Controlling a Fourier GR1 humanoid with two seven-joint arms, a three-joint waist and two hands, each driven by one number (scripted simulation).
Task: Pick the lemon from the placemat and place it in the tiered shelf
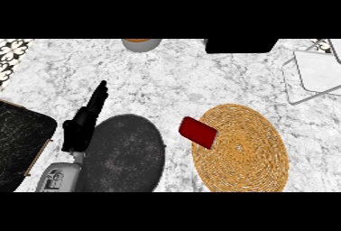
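Left hand [85, 122] open, fingers straight, resting beside dark plate [123, 153]. Right hand unseen. No lemon visible; red block [198, 132] overlaps woven placemat [243, 151] left edge. Shelf [313, 74] far right. Advise locating lemon before reaching.

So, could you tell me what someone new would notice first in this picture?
Probably the round woven placemat at the lower right, with a dark red object on its left edge. Next, the dark grey round plate at the lower left, with the left hand open beside it. No lemon shows on the placemat.
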